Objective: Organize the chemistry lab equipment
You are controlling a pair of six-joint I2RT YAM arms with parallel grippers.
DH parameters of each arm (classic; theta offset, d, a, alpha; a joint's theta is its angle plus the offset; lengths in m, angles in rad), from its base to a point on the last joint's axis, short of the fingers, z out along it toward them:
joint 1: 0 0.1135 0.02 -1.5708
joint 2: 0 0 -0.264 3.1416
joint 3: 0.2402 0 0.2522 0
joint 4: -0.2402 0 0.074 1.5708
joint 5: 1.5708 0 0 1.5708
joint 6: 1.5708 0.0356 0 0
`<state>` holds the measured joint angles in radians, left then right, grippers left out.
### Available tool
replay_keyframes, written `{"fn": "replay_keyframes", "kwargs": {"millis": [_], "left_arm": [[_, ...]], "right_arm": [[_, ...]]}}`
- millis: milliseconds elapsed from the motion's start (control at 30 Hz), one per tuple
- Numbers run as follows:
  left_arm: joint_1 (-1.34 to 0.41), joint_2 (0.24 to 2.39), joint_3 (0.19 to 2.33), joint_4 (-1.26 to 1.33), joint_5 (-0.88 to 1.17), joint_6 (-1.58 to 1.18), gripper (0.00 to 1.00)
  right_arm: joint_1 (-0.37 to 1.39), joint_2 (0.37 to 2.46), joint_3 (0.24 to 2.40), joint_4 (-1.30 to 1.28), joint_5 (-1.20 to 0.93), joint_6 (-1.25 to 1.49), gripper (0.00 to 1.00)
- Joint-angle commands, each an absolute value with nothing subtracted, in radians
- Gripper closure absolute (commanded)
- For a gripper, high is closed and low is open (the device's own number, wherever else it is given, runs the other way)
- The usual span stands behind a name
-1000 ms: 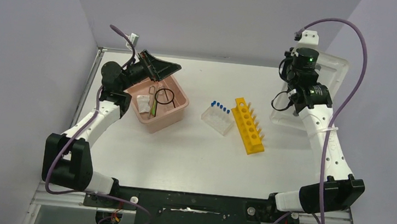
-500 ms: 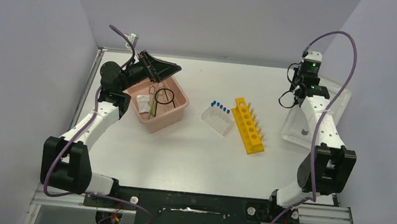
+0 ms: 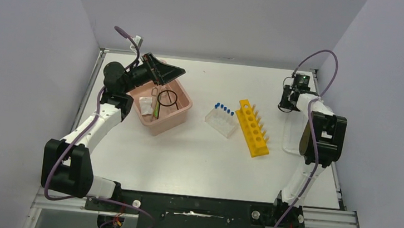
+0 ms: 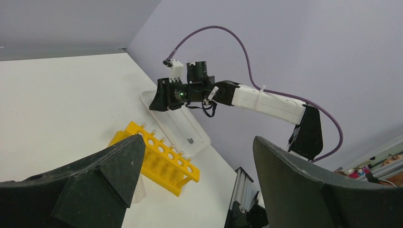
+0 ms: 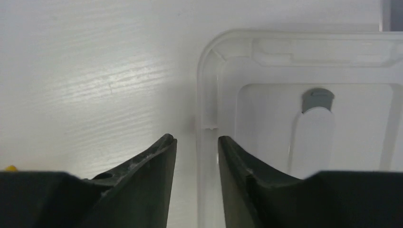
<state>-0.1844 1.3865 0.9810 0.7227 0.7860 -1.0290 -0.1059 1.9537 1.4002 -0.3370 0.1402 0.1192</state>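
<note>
The pink tub [image 3: 180, 113] holds the black wire ring [image 3: 167, 98], metal tongs [image 3: 152, 92] and thin coloured sticks [image 3: 156, 107]. My left gripper [image 3: 165, 72] hangs open and empty over the tub's far rim; it also shows in the left wrist view [image 4: 195, 156]. The clear tube rack [image 3: 222, 121] with blue-capped tubes [image 3: 223, 109] stands beside the yellow holed rack [image 3: 253, 128] [image 4: 159, 159]. My right gripper [image 3: 286, 102] [image 5: 197, 137] has its jaws narrow around the left rim of the white lid [image 3: 292, 138] [image 5: 237, 66].
The right arm [image 3: 320, 136] is folded back over the table's right side and covers part of the lid. In the left wrist view the lid [image 4: 183, 128] lies just behind the yellow rack. Walls close in at the back and both sides.
The right arm has folded inward and its gripper has swung left and lower. The white lid has come down with it onto the table's right side. The left arm has barely moved.
</note>
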Motion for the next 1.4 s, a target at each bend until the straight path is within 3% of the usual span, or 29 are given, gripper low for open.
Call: {"fn": "replay_keyframes", "kwargs": {"millis": [0,33,133,367,800,1367], "left_arm": [[-0.187,1.357,1.005,0.71,0.788,-0.982,0.15],[-0.186,1.359,1.002,0.71,0.785,-0.979,0.15],[-0.184,1.369,1.002,0.711,0.788,-0.984,0.15],[-0.183,1.371,0.994,0.723,0.785,-1.005,0.15],[-0.184,1.315,0.944,0.721,0.786,-0.993,0.15],[-0.184,1.305,0.908,0.732,0.782,-1.005,0.15]], "right_arm": [[-0.119,1.951,1.429,-0.264,0.072,0.143,0.48],[-0.119,1.948,1.419,-0.262,0.069,0.146,0.44],[-0.115,1.93,1.384,-0.271,0.07,0.158,0.44],[-0.036,1.839,1.244,-0.282,0.13,0.18,0.64],[-0.008,1.714,1.115,-0.268,0.212,0.201,0.6],[0.0,1.827,1.067,-0.251,0.217,0.193,0.66]]}}
